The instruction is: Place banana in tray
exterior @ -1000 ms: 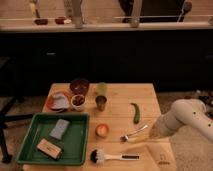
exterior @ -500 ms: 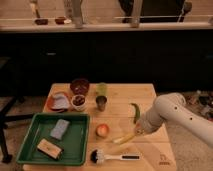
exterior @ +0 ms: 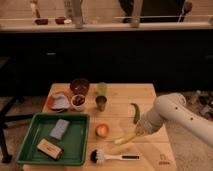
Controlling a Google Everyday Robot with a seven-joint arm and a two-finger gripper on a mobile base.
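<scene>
The banana (exterior: 124,139) sits low over the table (exterior: 150,95), its right end apparently pinched in the closed gripper (exterior: 138,131). A round orange fruit (exterior: 102,130) lies just left of the gripper. The tray (exterior: 77,145) lies farther left, well apart.

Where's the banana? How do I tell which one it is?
Find the wooden table, then look right of the big green tray, past the round orange fruit. The banana is the thin yellow stick with its right end in the white arm's claw, shut on it. The curved vegetable behind it is dark green, not yellow.
</scene>
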